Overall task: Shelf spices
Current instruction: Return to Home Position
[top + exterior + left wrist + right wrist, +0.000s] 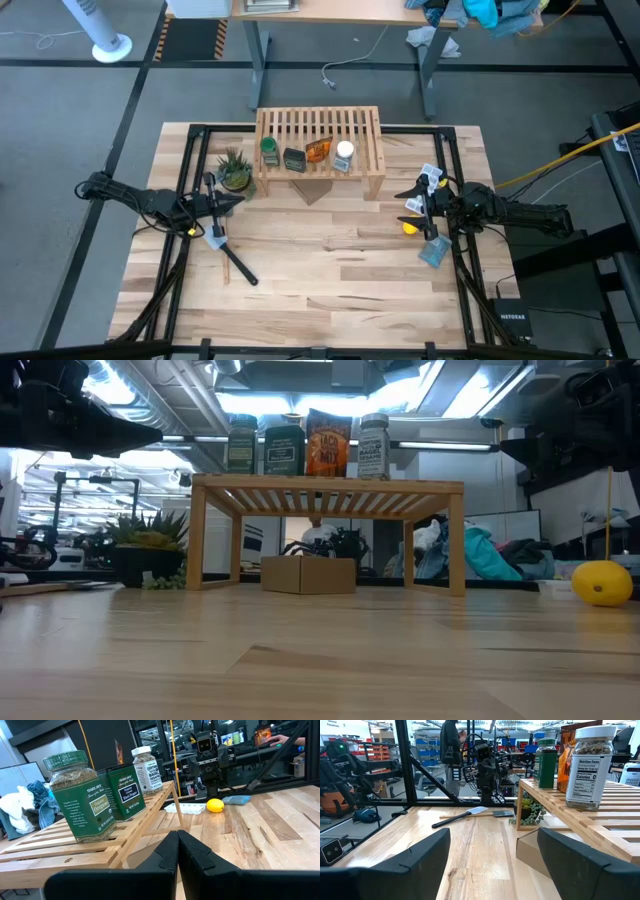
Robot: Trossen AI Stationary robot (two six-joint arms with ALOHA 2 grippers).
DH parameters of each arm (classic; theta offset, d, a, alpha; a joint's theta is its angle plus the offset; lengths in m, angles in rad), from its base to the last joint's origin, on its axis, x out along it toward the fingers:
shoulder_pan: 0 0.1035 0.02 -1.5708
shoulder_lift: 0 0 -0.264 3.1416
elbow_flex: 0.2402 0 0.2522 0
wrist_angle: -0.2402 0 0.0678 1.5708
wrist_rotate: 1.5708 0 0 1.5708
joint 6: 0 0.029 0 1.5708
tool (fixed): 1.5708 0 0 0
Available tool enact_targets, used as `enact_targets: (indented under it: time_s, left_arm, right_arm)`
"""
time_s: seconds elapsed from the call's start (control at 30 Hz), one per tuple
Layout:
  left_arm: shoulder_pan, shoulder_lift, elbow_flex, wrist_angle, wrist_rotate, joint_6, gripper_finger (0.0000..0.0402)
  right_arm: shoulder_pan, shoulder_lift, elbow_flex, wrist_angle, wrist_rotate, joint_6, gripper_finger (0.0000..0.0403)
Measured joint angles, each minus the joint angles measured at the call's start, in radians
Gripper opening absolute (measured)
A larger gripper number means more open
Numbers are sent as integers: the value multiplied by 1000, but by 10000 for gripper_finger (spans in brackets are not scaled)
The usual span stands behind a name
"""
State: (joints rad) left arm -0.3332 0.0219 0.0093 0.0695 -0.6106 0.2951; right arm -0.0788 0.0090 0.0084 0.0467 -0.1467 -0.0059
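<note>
We see all four spices lined up on the shelf [320,122] at 12 o'clock on the table [330,290]: the green-lidded jar [269,151], the dark tin [294,159], the orange pouch [318,151] and the white-capped jar [344,155], close together and toward the shelf's front edge. The left claw [177,840] sits at 9 o'clock with its fingers pressed together on nothing. The right claw [493,836] sits at 3 o'clock, spread wide and empty. We judge that only pulling the arms back to rest remains, and the risks lie there. The left arm is just beside the potted plant [235,172] at 10 o'clock and near the shelf's leg, so a careless swing could jolt the shelf and topple a jar off the slats. The lemon [409,227] lies just beside the right arm and would roll at a nudge. A spatula [235,262] lies at 7 o'clock, and a cardboard box [308,574] sits under the shelf. The table is pale wood planking with dark rails along its sides. Beyond it we see a grey floor [60,120], a desk [340,10], a white fan [110,45] and a bright workshop.
</note>
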Motion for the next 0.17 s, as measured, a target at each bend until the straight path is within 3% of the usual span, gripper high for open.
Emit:
enact_targets:
  time_s: [0.17]
  left_arm:
    - [0, 0, 0, 0, 0, 0, 1]
  right_arm:
    - [0, 0, 0, 0, 0, 0, 307]
